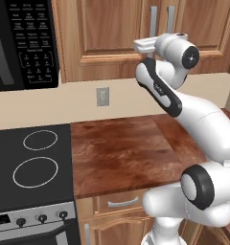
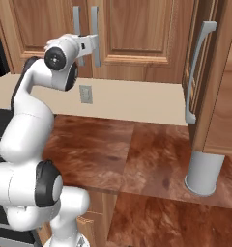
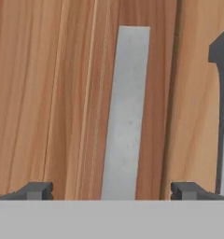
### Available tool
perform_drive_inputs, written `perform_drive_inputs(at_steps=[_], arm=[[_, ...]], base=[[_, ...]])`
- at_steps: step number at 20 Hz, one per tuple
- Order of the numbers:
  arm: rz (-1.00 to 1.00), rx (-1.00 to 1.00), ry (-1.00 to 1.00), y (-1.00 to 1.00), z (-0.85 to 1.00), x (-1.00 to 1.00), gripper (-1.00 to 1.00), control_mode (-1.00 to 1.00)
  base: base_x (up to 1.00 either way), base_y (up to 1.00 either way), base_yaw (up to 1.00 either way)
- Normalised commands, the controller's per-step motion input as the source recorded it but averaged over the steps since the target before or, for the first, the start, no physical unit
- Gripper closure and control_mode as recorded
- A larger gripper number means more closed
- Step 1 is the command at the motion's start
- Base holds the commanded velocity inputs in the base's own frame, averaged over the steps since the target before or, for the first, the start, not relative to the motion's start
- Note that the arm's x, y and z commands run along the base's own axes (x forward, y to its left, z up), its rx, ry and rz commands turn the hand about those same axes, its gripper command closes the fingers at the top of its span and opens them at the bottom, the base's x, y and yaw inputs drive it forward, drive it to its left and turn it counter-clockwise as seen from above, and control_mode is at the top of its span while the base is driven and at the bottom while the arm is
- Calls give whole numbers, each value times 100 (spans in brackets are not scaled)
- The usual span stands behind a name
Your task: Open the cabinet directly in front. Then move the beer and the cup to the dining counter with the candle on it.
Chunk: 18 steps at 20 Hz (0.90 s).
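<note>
Gripper [image 3: 112, 190] is up at the cabinet [image 1: 112, 33], fingers spread wide w/ nothing between them yet: left fingertip [image 3: 38, 190] sits over bare door panel, the left door's silver handle [image 3: 125, 112] runs up roughly midway between the tips, right fingertip [image 3: 186, 190] sits just short of the second handle [image 3: 223, 116], which is beyond it to the right. Main risks, as I read it: closing now could pinch air if the tips aren't yet past the bar, can't tell depth from the hand view; a slight drift right could snag the second handle or grab the wrong door; pulling straight back instead of along the hinge arc could slip the bar out. Both doors look shut, so contents are hidden; beer and cup presumably inside, unconfirmed. Worktop [image 1: 121, 153] lies below the fingers.
</note>
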Motion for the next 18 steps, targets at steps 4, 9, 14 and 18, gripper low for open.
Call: perform_drive_inputs(at_steps=[4, 9, 14, 18], arm=[[0, 0, 3, 0, -9, 53, -100, -100], [0, 0, 1, 0, -21, 60, -100, -100], [0, 0, 0, 0, -24, 61, -100, -100], [0, 0, 0, 0, -4, 15, 100, -100]], base=[[0, 0, 0], [0, 0, 0], [0, 0, 0], [0, 0, 0]])
